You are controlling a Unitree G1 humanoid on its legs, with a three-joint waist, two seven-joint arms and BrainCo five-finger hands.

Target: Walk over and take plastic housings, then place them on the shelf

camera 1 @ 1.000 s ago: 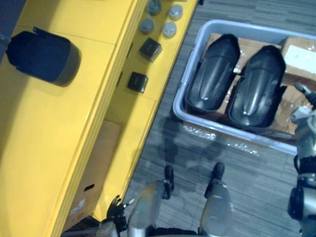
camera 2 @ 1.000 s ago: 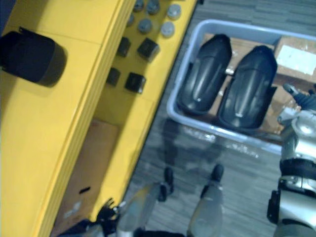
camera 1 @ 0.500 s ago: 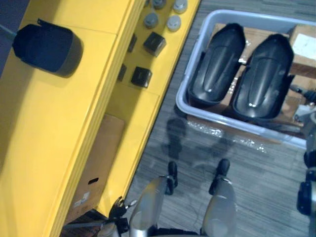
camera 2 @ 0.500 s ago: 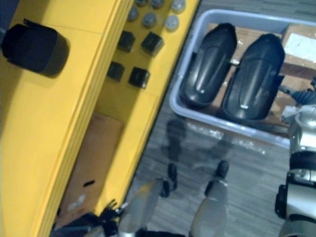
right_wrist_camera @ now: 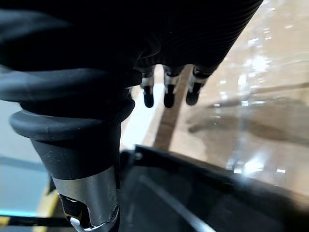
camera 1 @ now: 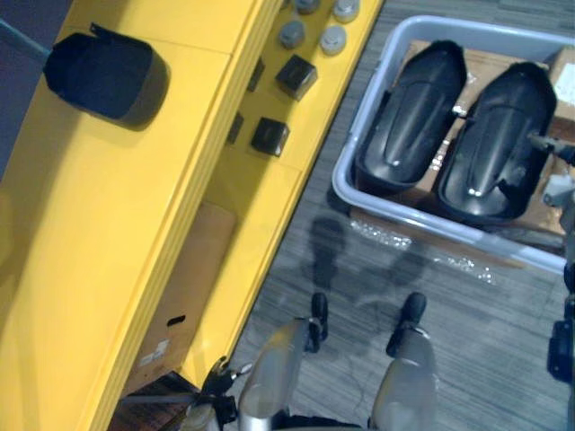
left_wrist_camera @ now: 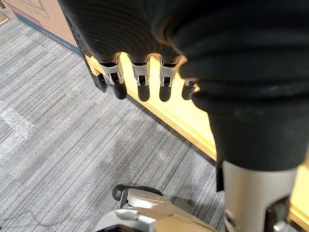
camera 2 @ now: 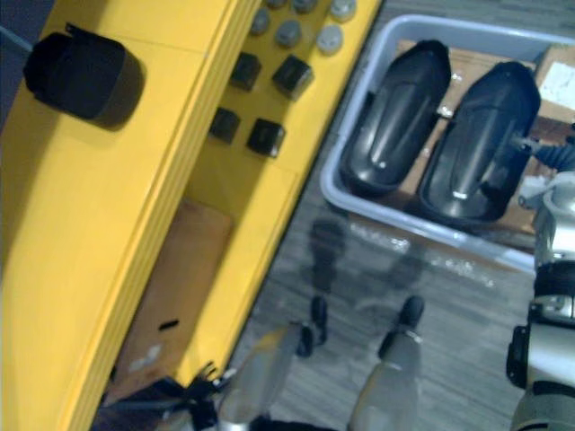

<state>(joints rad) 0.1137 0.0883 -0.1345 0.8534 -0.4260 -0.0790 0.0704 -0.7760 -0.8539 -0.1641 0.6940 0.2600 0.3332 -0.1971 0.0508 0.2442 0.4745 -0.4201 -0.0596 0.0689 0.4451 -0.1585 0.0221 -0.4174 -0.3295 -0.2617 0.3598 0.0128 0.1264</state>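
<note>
Two long black plastic housings (camera 1: 409,121) (camera 1: 494,144) lie side by side in a grey bin (camera 1: 431,220) on the floor ahead to the right. A third black housing (camera 1: 108,76) rests on top of the yellow shelf (camera 1: 108,233) at the left. My right hand (camera 2: 550,193) hangs at the bin's right side, just beside the right housing. In the right wrist view its fingers (right_wrist_camera: 166,92) are straight and hold nothing, above a housing's black edge (right_wrist_camera: 193,198). My left hand (left_wrist_camera: 140,77) hangs open and empty over the carpet by the shelf's base.
Small black cubes (camera 1: 296,76) and grey round caps (camera 1: 332,38) sit on the shelf's lower level. A cardboard box (camera 1: 180,296) stands under the shelf. Cardboard (camera 1: 566,81) lines the bin's right part. Grey carpet lies between the shelf and the bin.
The whole picture has shifted, so the camera has moved; shelf and bin sit further right in view. Both hands still hang with nothing in them.
</note>
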